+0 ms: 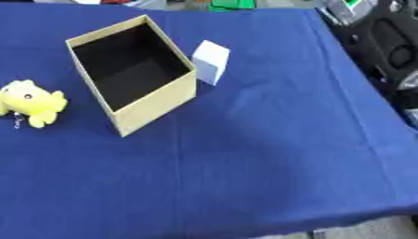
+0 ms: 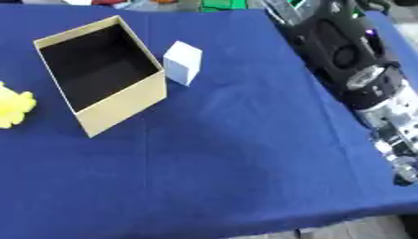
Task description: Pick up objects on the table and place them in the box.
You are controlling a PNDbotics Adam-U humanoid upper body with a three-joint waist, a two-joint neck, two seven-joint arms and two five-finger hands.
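Open cardboard box [image 1: 155, 109], white cube [image 1: 211, 60] beside; right robot hand [image 2: 400, 158] grip unclear.

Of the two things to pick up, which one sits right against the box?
The white cube, by the box's right wall; the yellow plush toy lies apart, on its left.

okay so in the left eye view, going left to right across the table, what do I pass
yellow plush toy → open cardboard box → small white box → black robot arm at the right edge.

No legible text or labels.
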